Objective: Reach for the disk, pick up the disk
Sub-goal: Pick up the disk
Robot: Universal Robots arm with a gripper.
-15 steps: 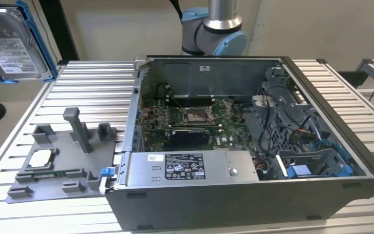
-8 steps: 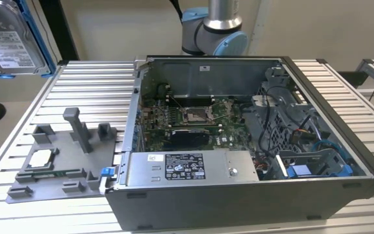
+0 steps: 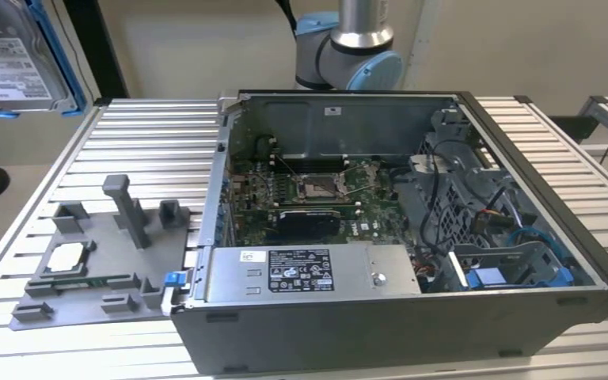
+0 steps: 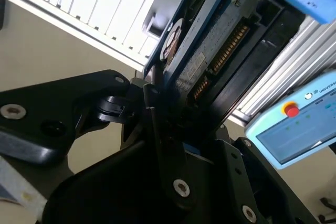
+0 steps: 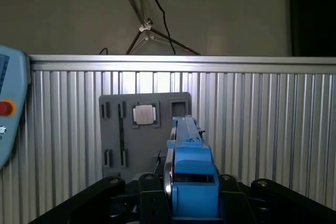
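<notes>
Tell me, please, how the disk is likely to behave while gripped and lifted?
Probably stiff: the disk is a flat metal slab, unbent in the exterior view. Likely heavy for its size, being metal. The gripper seems to clamp its blue plastic bracket, which may be smooth and let it slip; the bare circuit board in the second wrist view suggests fragility.

This is a robotics lab or test workshop. In the exterior view a ribbed aluminium-profile table (image 3: 146, 134) carries an opened computer case (image 3: 389, 332), with a grey fixture plate (image 3: 93, 273) at the case's nine o'clock and the robot arm (image 3: 351, 47) at its twelve o'clock. A teach pendant (image 4: 296, 129) with a red stop button (image 4: 291, 110), seen in the second wrist view, and tripod legs (image 5: 152, 38) against a plain wall (image 5: 236, 14), seen in the first wrist view, point to the same kind of place.
</notes>
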